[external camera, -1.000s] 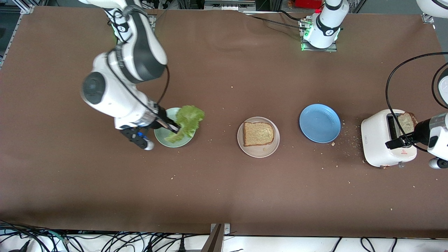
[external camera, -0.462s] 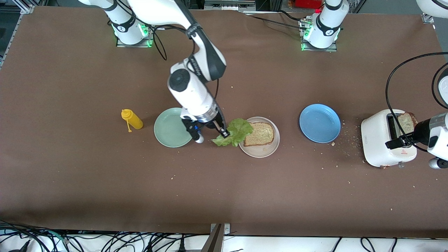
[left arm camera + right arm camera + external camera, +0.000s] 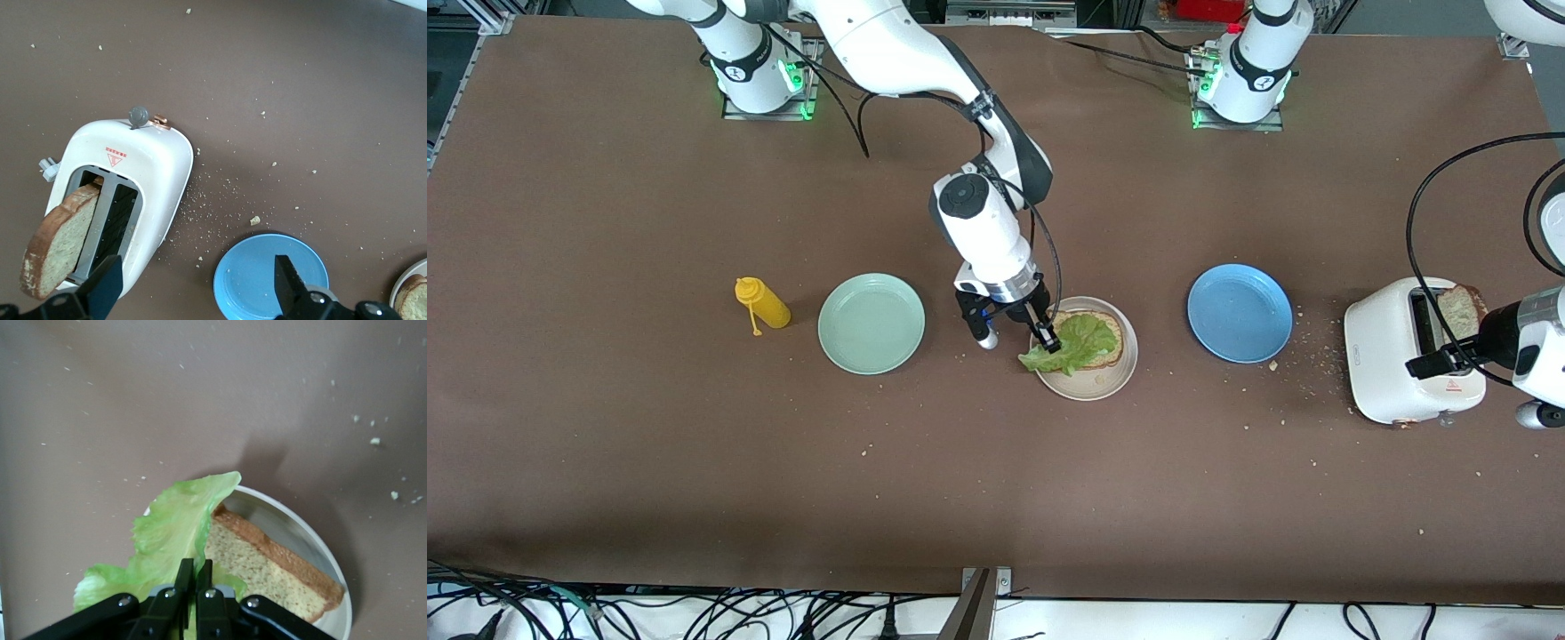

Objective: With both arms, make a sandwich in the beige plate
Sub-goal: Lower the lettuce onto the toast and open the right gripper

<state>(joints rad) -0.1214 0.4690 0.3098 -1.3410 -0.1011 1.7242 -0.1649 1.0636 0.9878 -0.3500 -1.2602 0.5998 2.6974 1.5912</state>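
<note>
The right gripper point(image 3: 1049, 339) pinches a limp, light lettuce leaf point(image 3: 1080, 342) by its edge, draped over the bread slice point(image 3: 1110, 341) on the beige plate point(image 3: 1089, 384). At three o'clock, the left gripper point(image 3: 1436, 363) hangs spread over the toaster point(image 3: 1392, 364); its toast point(image 3: 1458, 309) looks stiff and crumbly, best gripped across its faces.

The right gripper point(image 3: 1048, 339) pinches a lettuce leaf point(image 3: 1080, 343) over the bread slice point(image 3: 1089, 339) on the beige plate point(image 3: 1089, 384) — the left gripper point(image 3: 1436, 362) waits over the toaster point(image 3: 1392, 360) at the left arm's end of the counter point(image 3: 996, 480).
</note>
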